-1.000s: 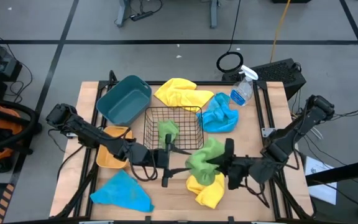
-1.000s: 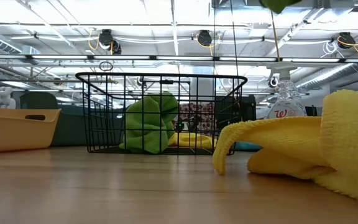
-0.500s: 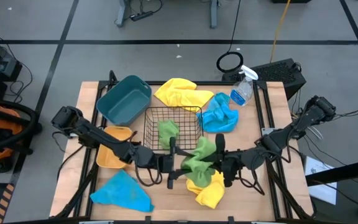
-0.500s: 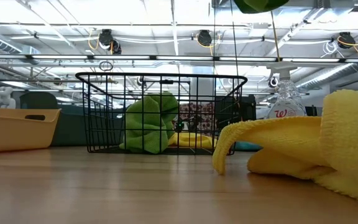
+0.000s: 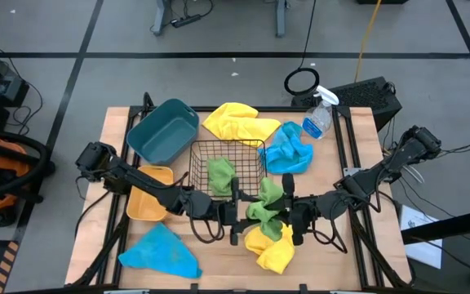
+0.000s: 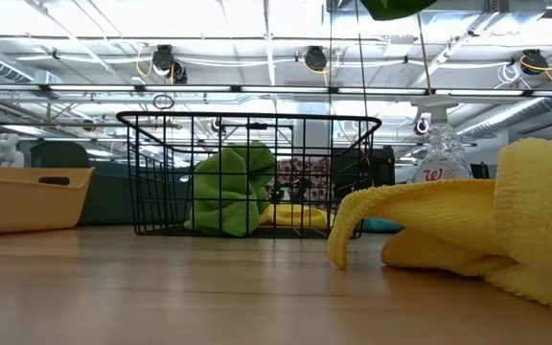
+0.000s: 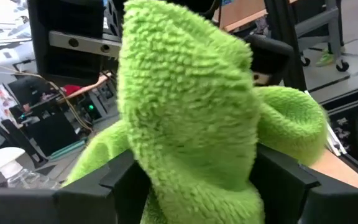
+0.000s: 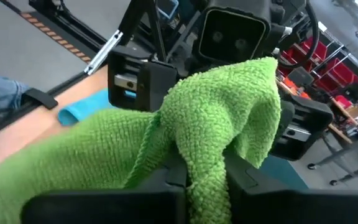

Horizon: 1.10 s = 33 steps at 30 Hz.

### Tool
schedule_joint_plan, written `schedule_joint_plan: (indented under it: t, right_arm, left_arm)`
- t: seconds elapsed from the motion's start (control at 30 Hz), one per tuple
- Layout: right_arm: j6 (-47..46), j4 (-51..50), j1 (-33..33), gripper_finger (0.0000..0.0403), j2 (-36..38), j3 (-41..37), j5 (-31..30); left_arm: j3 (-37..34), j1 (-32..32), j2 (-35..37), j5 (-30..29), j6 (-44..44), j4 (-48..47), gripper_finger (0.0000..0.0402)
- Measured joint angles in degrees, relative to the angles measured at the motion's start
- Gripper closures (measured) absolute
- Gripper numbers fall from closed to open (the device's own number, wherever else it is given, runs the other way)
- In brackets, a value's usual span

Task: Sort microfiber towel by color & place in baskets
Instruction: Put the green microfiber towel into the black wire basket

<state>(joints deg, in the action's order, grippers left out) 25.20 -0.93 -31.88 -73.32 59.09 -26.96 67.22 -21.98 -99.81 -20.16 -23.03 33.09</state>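
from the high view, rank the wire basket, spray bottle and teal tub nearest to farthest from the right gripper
From the right gripper, shut on the green towel:
1. Wire basket, just past it toward the table's middle.
2. Spray bottle, at the far edge on the right arm's side.
3. Teal tub, far corner on the left arm's side.

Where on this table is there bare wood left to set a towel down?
Bare wood shows along the near edge between the blue microfiber towel and the crumpled yellow towel, and at the near right corner of the wooden table. Behind the black wire-grid basket it is crowded.
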Motion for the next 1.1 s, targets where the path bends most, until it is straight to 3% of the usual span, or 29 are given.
schedule_joint_plan:
  t: [0.13,0.3,0.37,0.53,0.77,0.9,1.1]
  right_arm:
    - [-2.8,0.3,0.0,0.0336,0.0,0.0,0.2]
    - [-6.2,0.0,0.0,0.0274,0.0,0.1,0.2]
    - [-7.7,-0.7,0.0,0.0249,0.0,0.1,0.1]
    - [-10.3,-5.1,-0.1,0.0192,0.1,0.1,-4.7]
    - [-15.0,-15.3,-0.6,0.0136,1.7,0.1,-16.1]
    - [-20.3,-22.3,-1.7,0.0123,3.1,0.1,-17.0]
    - [-34.5,-36.4,-3.3,0.0122,3.9,0.1,-16.6]
  left_arm:
    - [0.3,-0.3,0.0,0.0,-0.3,-0.1,0.0224]
    - [0.3,-0.4,0.0,0.1,-2.4,-0.7,0.035]
    - [0.3,-0.5,0.0,0.0,-3.2,-1.1,0.0382]
    - [0.3,-1.0,0.6,-3.2,-3.1,-3.5,0.0373]
    - [0.3,-2.3,3.2,-16.7,-2.9,-11.5,0.0383]
    - [0.3,-1.5,3.9,-21.1,-1.2,-17.1,0.0384]
    - [0.3,3.0,4.0,-22.4,6.0,-26.6,0.0385]
